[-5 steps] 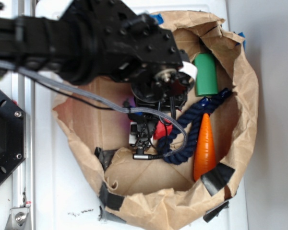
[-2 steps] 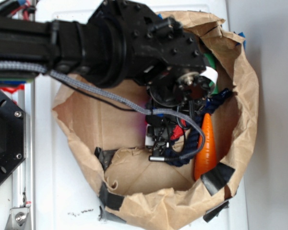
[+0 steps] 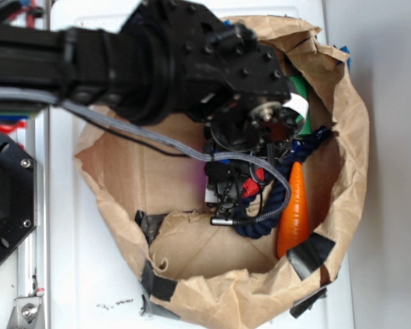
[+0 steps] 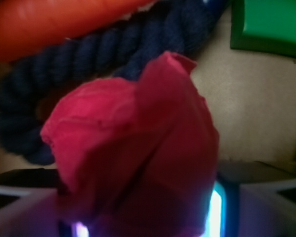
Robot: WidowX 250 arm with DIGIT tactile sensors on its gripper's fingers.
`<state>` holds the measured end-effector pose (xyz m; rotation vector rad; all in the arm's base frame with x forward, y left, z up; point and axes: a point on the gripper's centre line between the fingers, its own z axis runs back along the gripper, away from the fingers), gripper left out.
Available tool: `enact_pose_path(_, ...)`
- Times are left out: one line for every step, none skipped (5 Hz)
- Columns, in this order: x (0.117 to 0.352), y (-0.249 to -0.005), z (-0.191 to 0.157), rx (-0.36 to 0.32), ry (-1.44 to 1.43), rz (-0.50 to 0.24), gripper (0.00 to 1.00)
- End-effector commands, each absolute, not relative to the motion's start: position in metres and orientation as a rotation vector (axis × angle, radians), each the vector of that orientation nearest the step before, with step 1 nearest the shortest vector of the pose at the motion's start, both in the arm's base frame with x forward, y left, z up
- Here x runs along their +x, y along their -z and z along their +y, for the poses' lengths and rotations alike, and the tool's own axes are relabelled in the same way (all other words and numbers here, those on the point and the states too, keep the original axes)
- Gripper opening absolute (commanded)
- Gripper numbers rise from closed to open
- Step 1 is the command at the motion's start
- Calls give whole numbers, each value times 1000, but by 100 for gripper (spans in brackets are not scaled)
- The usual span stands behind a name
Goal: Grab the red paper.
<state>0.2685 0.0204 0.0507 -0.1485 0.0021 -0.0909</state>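
The red paper, a creased red wad, fills the middle of the wrist view and sits between the two fingers of my gripper. A thin lit gap shows between the wad and the right finger, so the jaws stand open around it. In the exterior view only a small red patch of the red paper shows beside my black gripper, low inside the brown paper bag. The arm hides the remainder of the wad.
A dark blue rope curls right behind the wad. An orange cone lies beyond it, and a green block sits at the far side. Crumpled bag walls with black tape surround everything.
Over the last second the arm swung right, bringing my gripper over the red wad. Since 0.4 s ago it has barely shifted.
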Motion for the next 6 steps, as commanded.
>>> enact_pose_path(250,-103,40,-110,13,-62,0)
enact_pose_path(241,-139,41,-83,-7,-105,0)
enact_pose_path(236,-175,31,-85,-26,-188,0)
enact_pose_path(234,-195,24,-63,-37,-211,0)
enact_pose_path(238,-198,20,-57,-33,-205,0)
enact_pose_path(241,-191,19,-38,-29,-191,0)
